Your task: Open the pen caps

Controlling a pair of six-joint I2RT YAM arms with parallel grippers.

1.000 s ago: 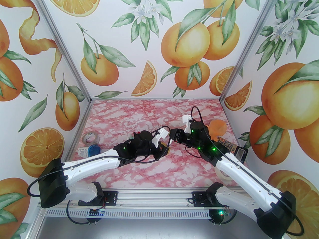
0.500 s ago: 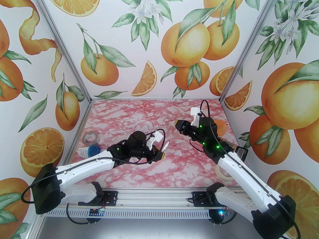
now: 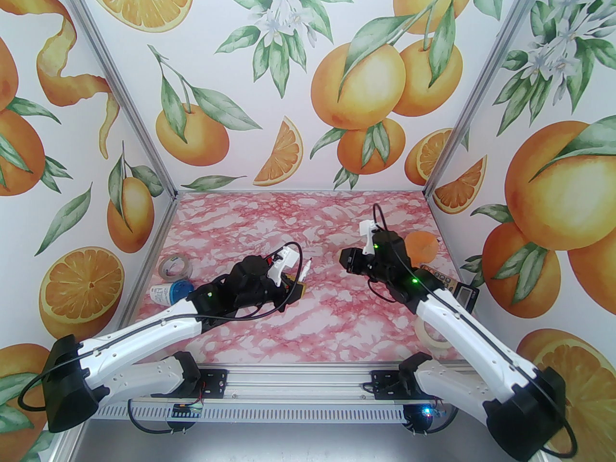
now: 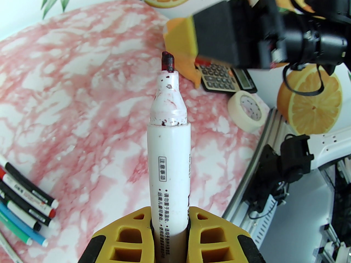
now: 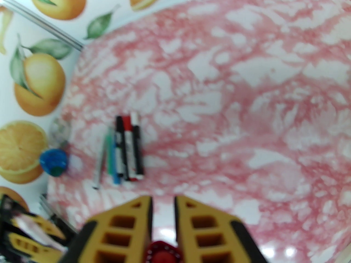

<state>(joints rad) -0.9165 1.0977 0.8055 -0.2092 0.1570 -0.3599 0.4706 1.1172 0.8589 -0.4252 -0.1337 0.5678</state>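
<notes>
The white pen (image 4: 168,157) has its lower end hidden between the left gripper's (image 4: 169,218) 2 fingers. Left of the white pen, the loose pens (image 4: 26,199) are cropped by the frame edge. Beyond the white pen's tip, the right gripper (image 4: 182,45) is blurred. The red cap (image 5: 162,253) between its fingers is smeared and cut off.

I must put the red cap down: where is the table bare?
Bare: the far half of the pink marbled table and its near middle. Crowded: the right edge, with round orange object, black calculator, cream tape roll; the left side, with marker pens.
</notes>
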